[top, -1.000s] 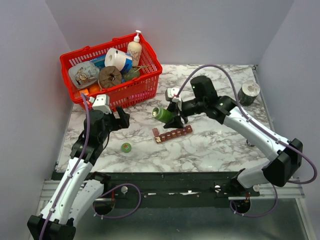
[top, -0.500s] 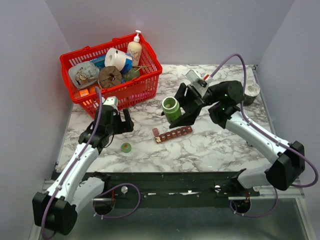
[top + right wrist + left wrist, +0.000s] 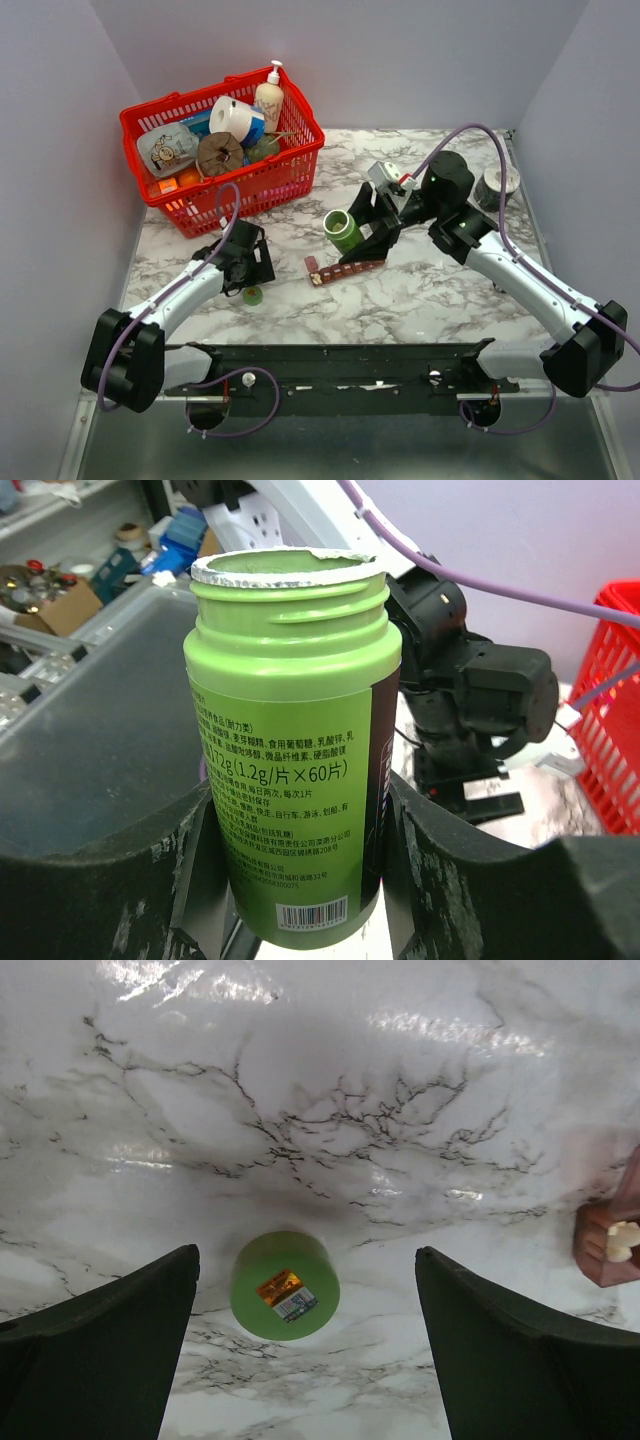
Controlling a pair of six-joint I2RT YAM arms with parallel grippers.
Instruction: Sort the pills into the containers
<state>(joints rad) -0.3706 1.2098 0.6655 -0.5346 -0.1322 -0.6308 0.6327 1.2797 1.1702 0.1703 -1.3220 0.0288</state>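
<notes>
Currently: right fingers clamped on the lower body of the green pill bottle. The bottle is held off the tabletop, mouth up, cap off, torn foil round the rim. Contents not visible.

Left fingers spread wide and low over the marble, one on each side of the green cap. The cap lies flat between them, untouched.

Compartment strip lies about midway between the tabletop's left and right edges, beside the raised bottle on its near-edge side. The cap sits apart from it, toward the left edge. The strip's end compartment nearest the cap has its lid up, and something pale shows inside; cannot tell whether it is a pill. Other lids look shut.

Red basket at the far left corner, not involved.

Judgement: late stage. Done: bottle opened and in hand. Left to do: pick up the cap and put it back on the bottle.
</notes>
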